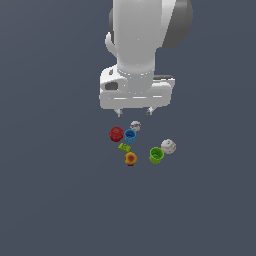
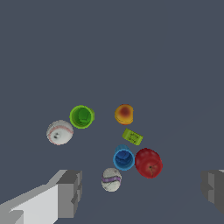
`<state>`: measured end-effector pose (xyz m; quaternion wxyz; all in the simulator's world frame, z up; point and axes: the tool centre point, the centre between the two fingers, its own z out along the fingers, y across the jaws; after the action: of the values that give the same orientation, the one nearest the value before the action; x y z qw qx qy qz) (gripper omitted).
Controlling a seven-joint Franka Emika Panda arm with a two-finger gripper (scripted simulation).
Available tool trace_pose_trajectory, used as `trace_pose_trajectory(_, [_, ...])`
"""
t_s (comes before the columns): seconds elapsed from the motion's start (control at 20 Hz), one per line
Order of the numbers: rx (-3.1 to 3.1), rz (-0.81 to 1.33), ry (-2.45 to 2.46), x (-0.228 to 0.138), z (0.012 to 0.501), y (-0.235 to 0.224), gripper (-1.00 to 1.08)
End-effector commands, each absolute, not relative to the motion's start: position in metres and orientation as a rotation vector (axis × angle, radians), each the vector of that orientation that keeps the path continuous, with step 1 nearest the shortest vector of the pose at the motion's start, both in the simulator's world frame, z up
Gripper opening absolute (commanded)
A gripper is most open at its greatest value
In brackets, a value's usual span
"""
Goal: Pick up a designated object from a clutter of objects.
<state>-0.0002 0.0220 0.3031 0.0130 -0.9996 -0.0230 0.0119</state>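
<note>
The green cup [image 1: 156, 155] is seen standing upright at the exterior view's right of the clutter, just beside a whitish ball [image 1: 168, 146] and apart from the orange ball [image 1: 130, 159]; no writing can be read on it. Open floor is seen all around the group. The gripper [image 1: 134, 112] is held above with its fingers [image 2: 70, 193] spread wide, nothing between them.

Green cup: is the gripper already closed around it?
No. The gripper is open and empty, well apart from the green cup, which sits untouched beside a whitish ball.
</note>
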Motion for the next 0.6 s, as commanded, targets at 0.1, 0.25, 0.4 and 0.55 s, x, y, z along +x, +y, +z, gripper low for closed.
trace_pose_trajectory(0.1, [-3.111, 0.038, -0.074, -0.0004, 0.3019, 0.0217, 1.0])
trace_pose_trajectory(0.25, [-3.111, 0.038, -0.071, -0.0005, 0.3024, 0.0216, 1.0])
trace_pose_trajectory(0.4, [-3.112, 0.038, -0.09, 0.0003, 0.3001, 0.0225, 1.0])
trace_pose_trajectory(0.55, [-3.114, 0.037, -0.133, 0.0021, 0.2952, 0.0245, 1.0])
